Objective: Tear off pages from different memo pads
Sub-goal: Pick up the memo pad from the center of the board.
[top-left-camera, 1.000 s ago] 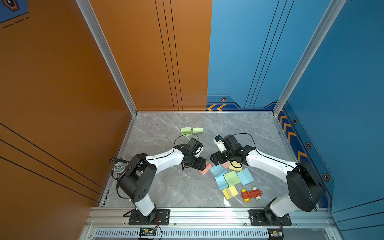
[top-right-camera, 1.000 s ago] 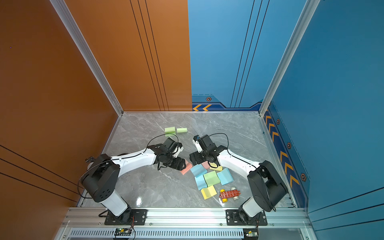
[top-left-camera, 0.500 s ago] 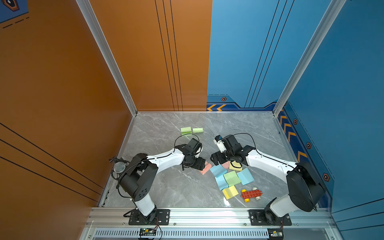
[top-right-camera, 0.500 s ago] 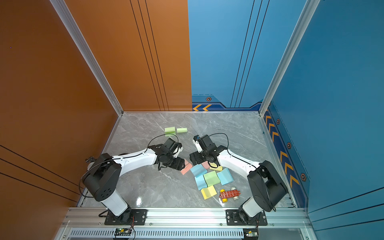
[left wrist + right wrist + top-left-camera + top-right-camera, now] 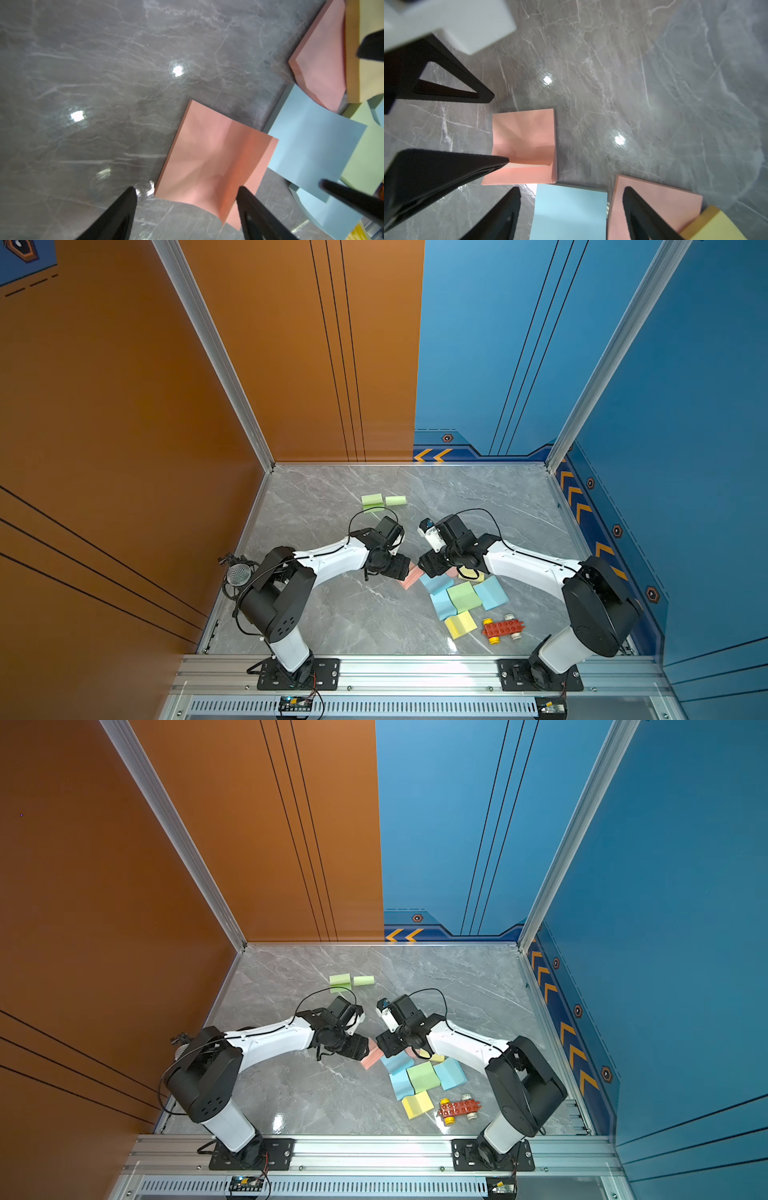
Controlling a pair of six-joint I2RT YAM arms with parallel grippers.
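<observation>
The left gripper [image 5: 187,199] is spread apart, a pink square paper memo pad [image 5: 257,158] lying between its fingers, one fingertip [image 5: 500,162] at the curled top page [image 5: 197,145]. The right gripper [image 5: 571,199] is parted astride a pale-blue paper pad [image 5: 569,214].

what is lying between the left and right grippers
A pink memo pad lies on the table between the left gripper and the right gripper, shown in both top views.
</observation>
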